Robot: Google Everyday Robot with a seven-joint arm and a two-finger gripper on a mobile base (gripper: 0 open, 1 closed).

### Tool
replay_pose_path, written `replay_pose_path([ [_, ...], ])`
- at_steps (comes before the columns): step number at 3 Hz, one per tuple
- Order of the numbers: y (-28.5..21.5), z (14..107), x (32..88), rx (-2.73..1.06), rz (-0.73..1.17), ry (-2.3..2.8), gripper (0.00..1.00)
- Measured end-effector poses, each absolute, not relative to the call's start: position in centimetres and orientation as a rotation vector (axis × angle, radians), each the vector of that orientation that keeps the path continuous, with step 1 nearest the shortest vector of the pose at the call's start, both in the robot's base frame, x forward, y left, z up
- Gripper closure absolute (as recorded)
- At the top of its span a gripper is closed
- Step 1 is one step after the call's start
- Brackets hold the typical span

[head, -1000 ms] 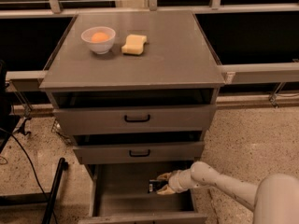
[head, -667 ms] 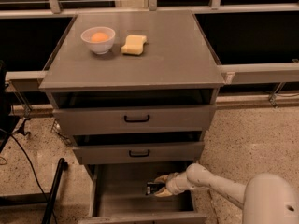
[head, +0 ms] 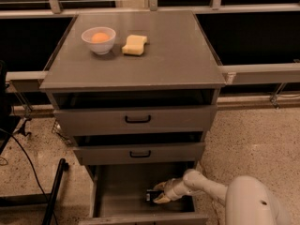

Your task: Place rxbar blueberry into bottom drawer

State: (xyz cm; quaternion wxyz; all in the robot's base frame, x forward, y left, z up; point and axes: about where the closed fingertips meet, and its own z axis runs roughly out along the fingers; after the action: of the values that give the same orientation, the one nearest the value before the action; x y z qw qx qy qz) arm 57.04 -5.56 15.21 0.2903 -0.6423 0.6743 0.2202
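place: lab | signs: grey metal cabinet (head: 178,64), speckled floor (head: 255,139) | hand (head: 157,193): in bottom drawer (head: 119,189)

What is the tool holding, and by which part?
The tool, down inside the bottom drawer, grips the rxbar blueberry by the end nearest the arm.

We see our pincer (head: 158,193) low inside the open bottom drawer (head: 117,193), gripping the dark rxbar blueberry (head: 150,196) at its tip. Just above the pincer sit the middle drawer (head: 108,154) and top drawer (head: 93,121), both pulled slightly out. Far above and to its left, the counter (head: 178,55) carries a white bowl (head: 98,41) and a yellow sponge (head: 134,45).
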Motion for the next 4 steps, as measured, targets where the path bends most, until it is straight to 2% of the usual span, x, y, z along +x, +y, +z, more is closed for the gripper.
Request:
replay_pose_path([
  [3,-4.9,11.9,57.2,-1.652,0.652,1.813,1.00],
  [4,-4.9,11.9,57.2,-1.652,0.652,1.813,0.81],
])
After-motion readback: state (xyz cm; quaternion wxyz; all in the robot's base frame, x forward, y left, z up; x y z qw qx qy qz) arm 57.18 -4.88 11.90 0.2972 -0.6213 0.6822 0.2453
